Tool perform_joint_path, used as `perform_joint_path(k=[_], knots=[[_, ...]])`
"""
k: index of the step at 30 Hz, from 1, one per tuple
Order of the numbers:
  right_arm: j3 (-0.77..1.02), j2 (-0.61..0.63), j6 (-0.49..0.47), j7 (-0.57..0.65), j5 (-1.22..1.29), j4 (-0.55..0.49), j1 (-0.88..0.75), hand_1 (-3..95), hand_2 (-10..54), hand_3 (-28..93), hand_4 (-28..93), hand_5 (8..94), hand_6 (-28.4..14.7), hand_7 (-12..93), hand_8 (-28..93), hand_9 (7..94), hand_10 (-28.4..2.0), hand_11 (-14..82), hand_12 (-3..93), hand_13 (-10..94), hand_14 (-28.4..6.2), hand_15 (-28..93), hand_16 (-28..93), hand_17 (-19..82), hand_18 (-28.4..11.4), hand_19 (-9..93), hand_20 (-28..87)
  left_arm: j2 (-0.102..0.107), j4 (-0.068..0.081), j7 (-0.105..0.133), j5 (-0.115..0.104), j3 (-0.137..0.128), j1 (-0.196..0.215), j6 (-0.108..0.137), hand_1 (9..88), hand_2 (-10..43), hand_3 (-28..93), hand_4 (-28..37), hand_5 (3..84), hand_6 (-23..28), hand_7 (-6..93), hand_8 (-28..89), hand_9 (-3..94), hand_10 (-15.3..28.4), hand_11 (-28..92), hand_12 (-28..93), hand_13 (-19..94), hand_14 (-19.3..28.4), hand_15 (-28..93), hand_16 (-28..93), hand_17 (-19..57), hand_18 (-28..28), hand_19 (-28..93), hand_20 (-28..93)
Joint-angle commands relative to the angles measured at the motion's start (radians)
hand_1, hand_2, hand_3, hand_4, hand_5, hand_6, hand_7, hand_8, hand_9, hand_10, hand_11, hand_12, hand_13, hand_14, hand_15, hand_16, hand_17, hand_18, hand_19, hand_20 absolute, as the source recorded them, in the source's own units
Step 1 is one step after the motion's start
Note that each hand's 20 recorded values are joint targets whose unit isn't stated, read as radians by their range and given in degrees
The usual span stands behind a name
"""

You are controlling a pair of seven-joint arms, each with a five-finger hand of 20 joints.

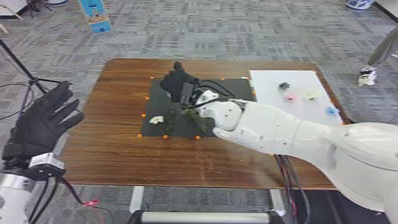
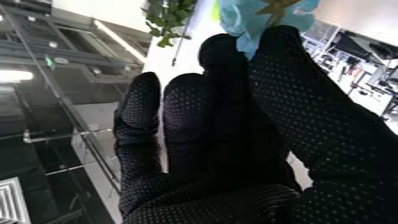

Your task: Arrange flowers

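My left hand [image 1: 40,120] is at the left edge, palm up with its fingers spread. My right hand [image 1: 177,80] is over the upper part of the dark mat [image 1: 156,131]. In the right wrist view, the thumb and a finger of my right hand [image 2: 284,75] pinch a light blue flower [image 2: 244,15] with a brown star-shaped middle. Green leaves [image 2: 169,20] appear beside it. A white flower [image 1: 156,120] lies on the mat's left part, and greenery [image 1: 196,119] lies near my right wrist, partly covered by the arm.
On a white board [image 1: 271,120] at the right lie a dark flower [image 1: 284,86], a pink one [image 1: 290,97], a cream one [image 1: 311,94] and a blue one [image 1: 332,110]. Small orange dots line the mat's edges. My right arm crosses the table's right half.
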Motion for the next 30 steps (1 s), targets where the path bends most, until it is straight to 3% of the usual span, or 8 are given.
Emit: perform_joint_path(k=[1,18,30], knots=[[0.001,-0.020,-0.022,-0.003,-0.031,0.029,-0.018,49.9,-9.5,79,-28,73.5,6.5,45,-7,69.2,-6.8,34.2,61.1,57,-6.4,71,52,25,-16.7,74,54,0.015,0.008,-0.004,0.002,0.011,-0.029,-0.024,28.3,-9.5,58,-28.3,22.7,1.6,15.4,-9,16.6,8.2,10,18,13,12.5,9,4,-12.2,19.5,36,7],[0.073,-0.004,-0.081,-0.010,-0.106,-0.017,-0.084,49.8,-9.5,78,-28,73.7,7.7,43,-7,68.6,-6.5,34.2,60.6,56,-6.4,71,52,25,-16.7,73,54,0.017,0.011,-0.013,0.003,0.007,-0.040,-0.038,28.5,-9.5,58,-28.3,22.7,1.7,15.3,-9,16.6,8.3,10,18,13,12.5,9,4,-12.2,19.5,36,7],[0.057,-0.007,-0.080,0.042,-0.080,-0.024,-0.063,47.4,-9.5,71,-28,66.2,6.5,42,-8,66.2,-6.5,34.2,60.9,55,-7.5,75,45,24,-16.6,73,54,0.023,0.015,-0.017,0.003,0.013,-0.050,-0.035,28.4,-9.5,58,-28.3,22.8,1.7,15.3,-9,16.6,8.2,10,18,13,12.5,9,4,-12.2,19.5,36,7]])
